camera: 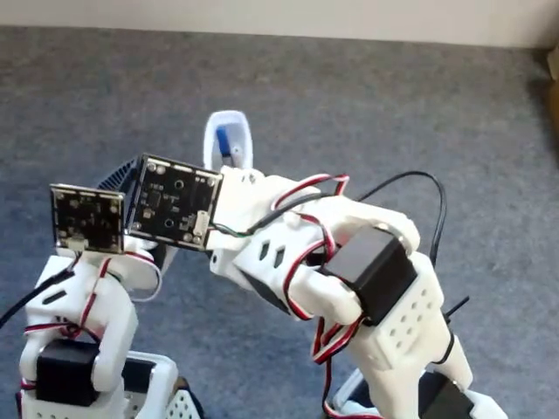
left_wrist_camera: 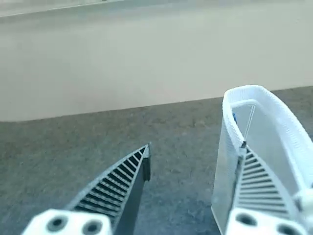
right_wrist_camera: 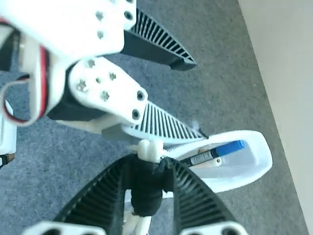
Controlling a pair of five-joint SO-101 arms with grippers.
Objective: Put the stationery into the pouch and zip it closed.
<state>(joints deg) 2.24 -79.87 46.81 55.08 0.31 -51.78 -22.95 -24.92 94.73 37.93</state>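
high view first: there's open grey carpet ahead and out to both sides, running up to a pale wall along the far edge. the left arm and the right arm crowd the near side. they are white printed shells with looped red and black wires, and two dark circuit boards sit side by side. just beyond the boards the pouch rises upright, a rounded white rim with a blue pen showing in its mouth.

left wrist view now: the left gripper is spread wide, with carpet showing between its fingers. they are dark wedges, ribbed crosswise. the other finger sits right at the pouch. i can't tell whether it is inside or outside. the pouch mouth gapes. the carpet is short and speckled, and it meets a flat cream wall beyond.

right wrist view: the right gripper has its black ribbed fingers drawn together on a dark lump. a white knot sits just past the tips, at the pouch's near end. the pouch is open, and the pen lies inside, blue cap on a dark barrel. the left gripper reaches in beside it, with one finger touching the pouch rim and the other well apart over bare carpet. the wall edge runs near the pouch's far end.
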